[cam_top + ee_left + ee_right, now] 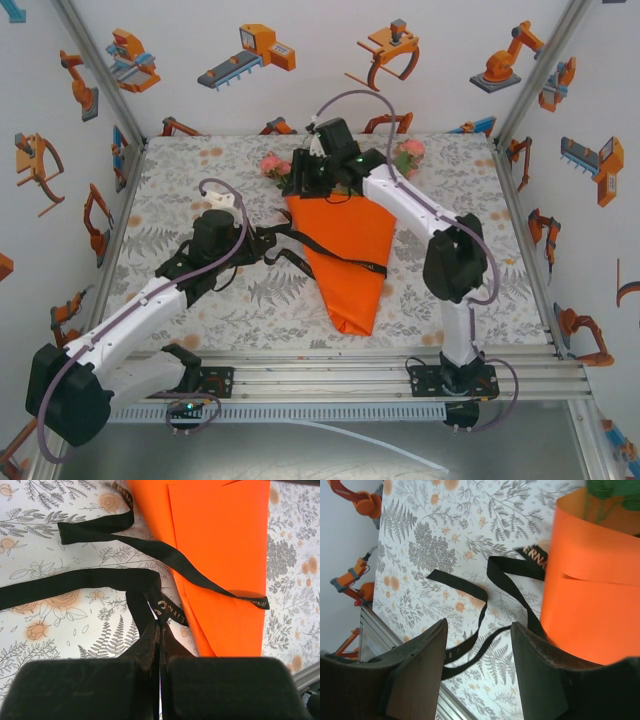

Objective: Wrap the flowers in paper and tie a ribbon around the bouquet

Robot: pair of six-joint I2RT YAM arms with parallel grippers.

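Left claw (pixel 159 630): shut tight, pinching a folded stretch of the ribbon (pixel 95 579) well above the tablecloth (pixel 45 645), just left of the bouquet.
Right claw (pixel 477 652): open, its two dark fingers (pixel 420 675) spread apart with nothing between them. It hangs over the far, wide end of the bouquet.
Bouquet (pixel 345 250): an orange cone lying flat in the middle of the table, wide end far and pointed tip near, close to the metal rail (pixel 330 360).
Paper (pixel 220 550): bright orange and plain. One edge overlaps the rest, leaving a straight seam down the cone.
Flowers (pixel 275 165): pink heads stick out at the far end, one cluster left of the right claw and another to its right. The right wrist view shows green leaves inside the cone's mouth.
Ribbon, path: one black band slants across the cone from far left to near right, and its end rests by the cone's right edge. Other lengths lie looped on the tablecloth to the left of the cone.
Ribbon, detail: pale lettering shows near the pinch, too small to read.
Tablecloth: white, printed with grey ferns and pale orange blossoms.
Left arm (pixel 130 320): reaches in from the near left corner.
Right arm (pixel 455 265): rises from the near right, with its elbow bent to the right of the cone.
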